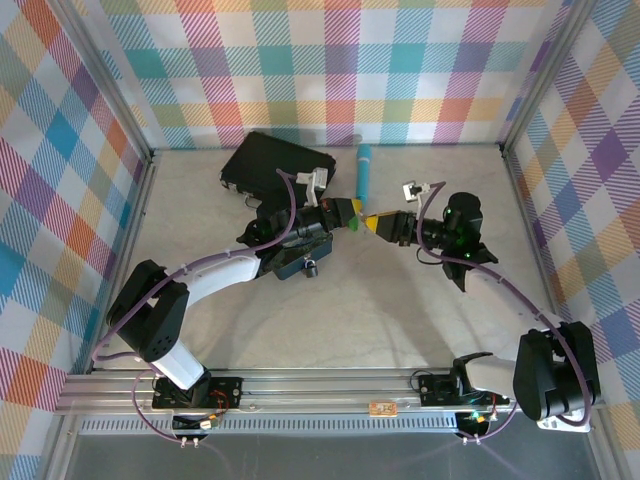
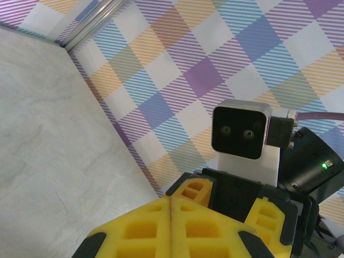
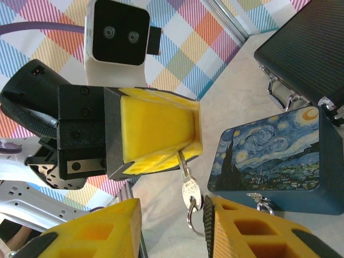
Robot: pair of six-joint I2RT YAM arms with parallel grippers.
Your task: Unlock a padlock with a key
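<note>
Over the middle of the table the two arms met nose to nose. The left gripper (image 3: 177,150) had its yellow fingers pressed together on the blade of the key (image 3: 188,191), so the key's head and ring hung down from it. The right gripper (image 3: 172,215) stood with its fingers apart, and the key dangled in the gap between them, close to one finger. The padlock (image 1: 312,267) hung from the clasp of the starry-night box (image 3: 269,156), beneath the left arm and apart from both grippers.
</note>
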